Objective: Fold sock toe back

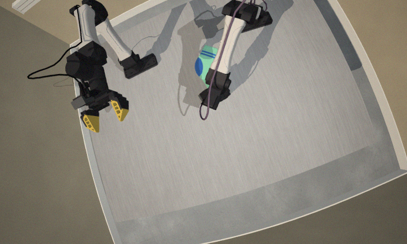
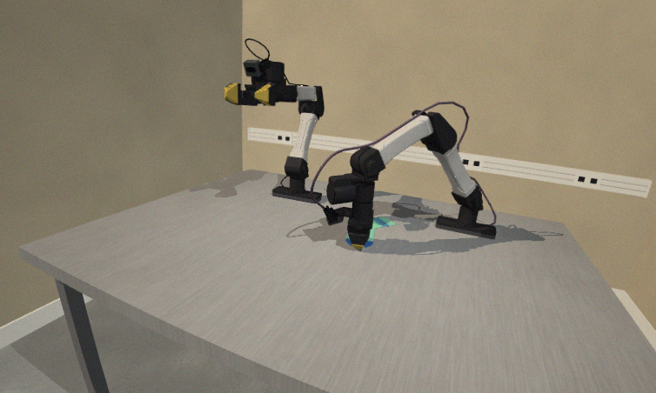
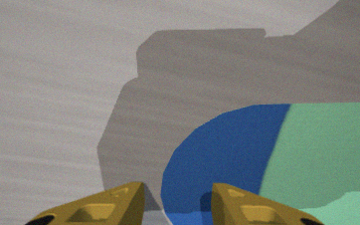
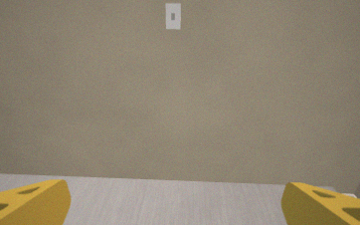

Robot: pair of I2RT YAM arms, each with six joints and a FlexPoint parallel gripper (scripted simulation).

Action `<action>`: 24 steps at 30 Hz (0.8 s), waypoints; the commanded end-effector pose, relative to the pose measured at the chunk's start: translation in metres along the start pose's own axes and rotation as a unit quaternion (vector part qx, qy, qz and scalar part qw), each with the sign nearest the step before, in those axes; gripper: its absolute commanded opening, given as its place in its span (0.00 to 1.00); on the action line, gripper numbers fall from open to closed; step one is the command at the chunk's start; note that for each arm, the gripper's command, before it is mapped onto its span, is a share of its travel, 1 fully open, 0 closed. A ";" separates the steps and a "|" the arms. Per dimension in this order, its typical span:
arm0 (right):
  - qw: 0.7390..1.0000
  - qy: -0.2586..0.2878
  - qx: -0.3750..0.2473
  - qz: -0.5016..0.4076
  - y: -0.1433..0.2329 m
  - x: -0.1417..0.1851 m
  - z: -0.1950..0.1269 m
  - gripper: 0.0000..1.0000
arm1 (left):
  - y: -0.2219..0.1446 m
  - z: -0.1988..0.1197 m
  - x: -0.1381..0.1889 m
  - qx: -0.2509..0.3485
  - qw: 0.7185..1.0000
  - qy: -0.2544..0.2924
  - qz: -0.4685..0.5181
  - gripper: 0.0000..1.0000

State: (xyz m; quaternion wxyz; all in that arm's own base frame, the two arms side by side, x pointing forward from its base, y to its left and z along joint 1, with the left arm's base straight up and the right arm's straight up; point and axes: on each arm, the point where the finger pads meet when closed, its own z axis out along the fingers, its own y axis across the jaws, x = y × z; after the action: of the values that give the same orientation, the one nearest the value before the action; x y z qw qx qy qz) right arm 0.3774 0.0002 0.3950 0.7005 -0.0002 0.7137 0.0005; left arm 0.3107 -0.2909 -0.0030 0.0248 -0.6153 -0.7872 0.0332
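Observation:
A mint green sock lies flat on the table. Its rounded blue toe shows in the left wrist view. Its blue heel and the striped cuff end show in the top view, where the arm hides the toe. My left gripper points down, low over the toe end. It is partly open, its fingers straddling the toe's curved edge, with nothing gripped. Whether the fingertips touch the table is unclear. My right gripper is wide open and empty, high and away from the sock.
The grey table extends far in front of both arms. The right arm stands near the table's left edge in the top view. The left arm's cable loops beside its wrist. A wall stands behind the arm bases.

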 end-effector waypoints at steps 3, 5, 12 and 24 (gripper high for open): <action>1.000 -0.009 0.001 0.000 0.000 -0.007 -0.002 1.00 | 0.000 0.021 0.008 0.016 1.000 0.014 -0.008 0.32; 1.000 -0.009 0.001 0.000 0.000 -0.007 -0.002 1.00 | -0.009 0.022 0.012 0.027 0.999 0.027 -0.004 0.31; 1.000 -0.009 0.001 0.000 0.000 -0.007 -0.002 1.00 | -0.008 0.023 0.011 0.020 0.999 0.029 -0.002 0.28; 1.000 -0.009 0.001 0.000 0.000 -0.007 -0.002 1.00 | -0.014 0.017 0.006 0.072 0.997 0.018 0.003 0.20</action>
State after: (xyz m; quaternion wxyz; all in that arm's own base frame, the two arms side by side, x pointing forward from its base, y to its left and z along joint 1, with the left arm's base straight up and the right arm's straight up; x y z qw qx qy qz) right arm 0.3774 0.0002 0.3950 0.7005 -0.0002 0.7137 0.0005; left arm 0.3066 -0.2923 -0.0032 0.0381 -0.6156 -0.7856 0.0501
